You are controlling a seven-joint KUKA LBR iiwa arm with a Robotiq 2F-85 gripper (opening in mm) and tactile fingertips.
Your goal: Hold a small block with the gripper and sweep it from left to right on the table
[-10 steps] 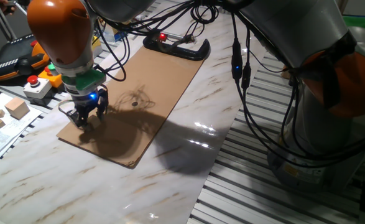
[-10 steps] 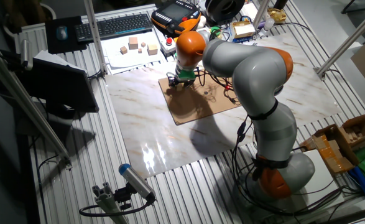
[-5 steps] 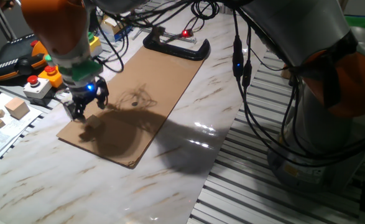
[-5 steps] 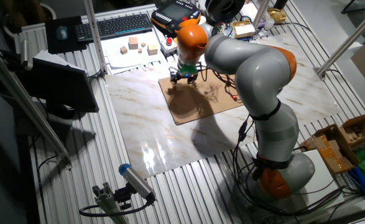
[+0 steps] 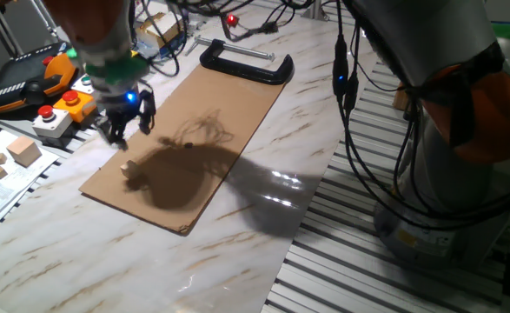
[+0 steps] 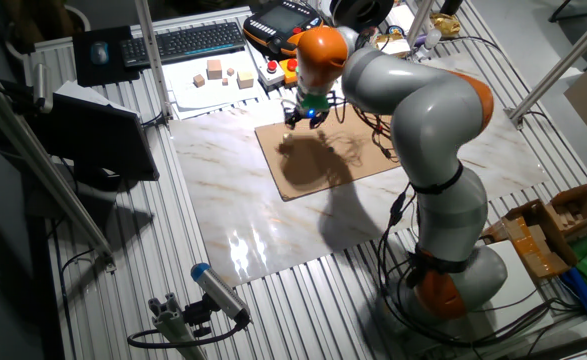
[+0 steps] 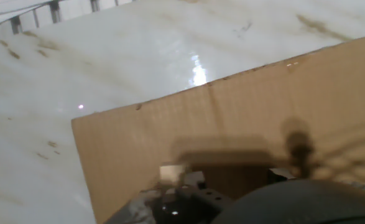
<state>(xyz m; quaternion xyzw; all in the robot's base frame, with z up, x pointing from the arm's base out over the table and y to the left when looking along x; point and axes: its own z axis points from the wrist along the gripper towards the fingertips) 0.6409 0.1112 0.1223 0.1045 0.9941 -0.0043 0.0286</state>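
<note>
White marble-patterned table [image 5: 107,261] with thin tan veins fills the near part of one fixed view, glossy, with a bright glare patch toward the right edge. On it lies a flat brown cardboard sheet [image 5: 228,113], running away from the camera at a slant. A dark shadow of the arm spreads over the near half of the sheet.

Close to the sheet's near left corner sits the small block [image 5: 126,166], a tiny pale cube resting on the cardboard at the shadow's edge, with nothing touching it. The hand view shows the same block [image 7: 168,173] lying on the cardboard [image 7: 244,124] not far from its edge, with the shiny table [image 7: 107,56] beyond.

Just above and behind the block hangs the gripper [image 5: 126,129], raised clear of the sheet, its blue light glowing under a green ring. Its two black fingers look spread apart and hold nothing. The other fixed view also has the gripper [image 6: 306,117] over the sheet's far corner, off the surface.

Farther back, a black clamp [image 5: 246,65] lies across the sheet's far end. To the left, off the table, stand a red push button box [image 5: 50,117] and larger pale wooden cubes [image 5: 22,150] on paper.
</note>
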